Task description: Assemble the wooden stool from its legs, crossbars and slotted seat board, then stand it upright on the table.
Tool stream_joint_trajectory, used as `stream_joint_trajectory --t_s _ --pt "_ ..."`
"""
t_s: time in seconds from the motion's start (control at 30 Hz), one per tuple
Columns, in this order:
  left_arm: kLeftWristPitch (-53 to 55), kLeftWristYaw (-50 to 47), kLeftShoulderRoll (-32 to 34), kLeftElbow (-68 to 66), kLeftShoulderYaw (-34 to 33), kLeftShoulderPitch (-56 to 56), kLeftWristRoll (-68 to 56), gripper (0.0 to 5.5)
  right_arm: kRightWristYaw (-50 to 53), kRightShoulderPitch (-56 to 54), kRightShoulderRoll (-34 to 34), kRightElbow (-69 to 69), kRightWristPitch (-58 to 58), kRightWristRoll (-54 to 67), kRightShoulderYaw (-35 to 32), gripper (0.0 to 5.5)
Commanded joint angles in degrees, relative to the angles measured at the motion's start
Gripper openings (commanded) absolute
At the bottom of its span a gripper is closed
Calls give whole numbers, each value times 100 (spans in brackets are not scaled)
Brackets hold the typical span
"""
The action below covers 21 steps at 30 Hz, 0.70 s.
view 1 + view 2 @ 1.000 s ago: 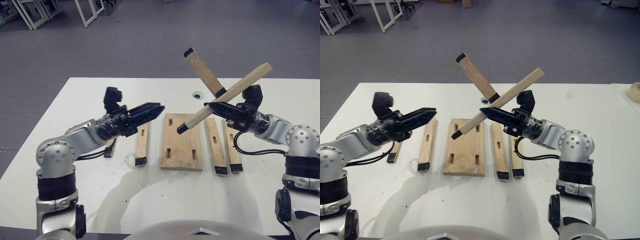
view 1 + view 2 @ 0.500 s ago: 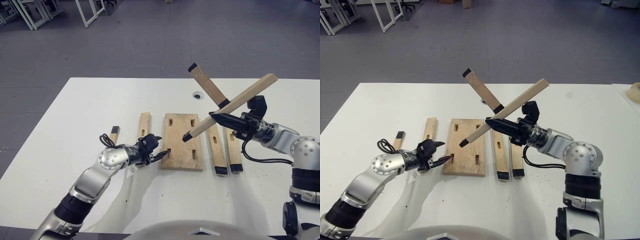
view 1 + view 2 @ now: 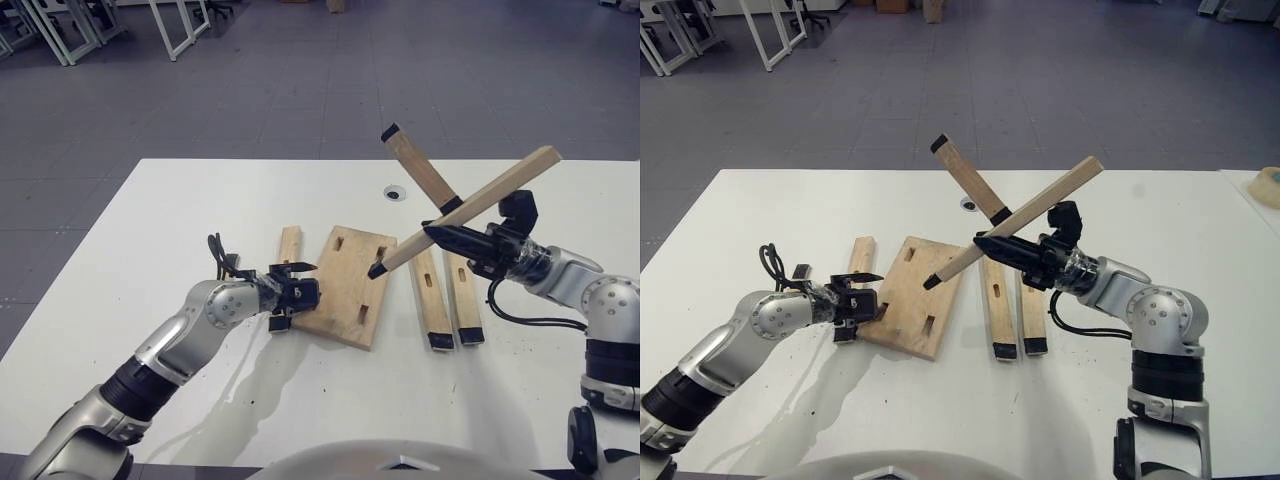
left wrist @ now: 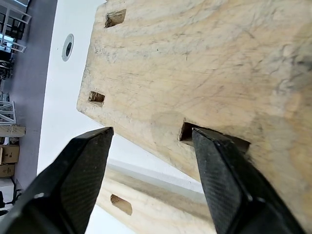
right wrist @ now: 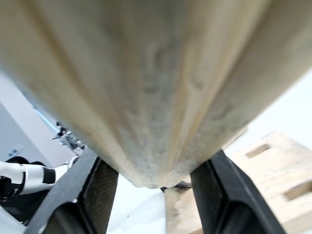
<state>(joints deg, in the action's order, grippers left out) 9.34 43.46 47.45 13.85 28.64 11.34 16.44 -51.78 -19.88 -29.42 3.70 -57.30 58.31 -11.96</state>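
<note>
The seat board [image 3: 347,285] lay skewed on the white table [image 3: 150,230], and its left edge looked slightly raised. The left gripper [image 3: 293,288] sat at that edge with its fingers well apart, one over a slot on the board's face and the other off the edge, clamping nothing. Above the board's right side the right gripper [image 3: 440,236] was closed around the long bar of the crossed pieces [image 3: 490,190], whose black-tipped lower end hung just over the board. Two legs [image 3: 445,295] lay side by side just right of the board, and a single leg [image 3: 288,245] lay just left of it, beside the left gripper. The likely trouble was the board: pushed so near one edge it could pivot or slip, shifting the slots away from the descending tip. It could also nudge the single leg. The crossed pieces might twist in the grip if the tip caught a slot rim. A cable hole [image 3: 396,191] lay in the table beyond the board. Farther off were a grey floor [image 3: 300,80] and white frames [image 3: 180,20].
</note>
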Motion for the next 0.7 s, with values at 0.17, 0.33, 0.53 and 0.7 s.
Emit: stream_joint_trajectory --t_s 0.17,0.33,0.53,0.7 --pt "-889 552 556 -535 85 -664 100 299 -485 -579 -125 -658 839 -1159 809 202" --pt "-1517 481 663 -1134 -169 -747 113 299 -966 -879 -89 -1187 1314 -1832 1349 202" --pt "-2291 387 627 -1636 -349 -588 233 299 -1284 -1167 -49 -1821 1712 -2309 1534 202" --pt "-2631 319 460 -1848 -404 -381 275 299 -1275 -1432 228 -2432 2059 -2688 1630 202"
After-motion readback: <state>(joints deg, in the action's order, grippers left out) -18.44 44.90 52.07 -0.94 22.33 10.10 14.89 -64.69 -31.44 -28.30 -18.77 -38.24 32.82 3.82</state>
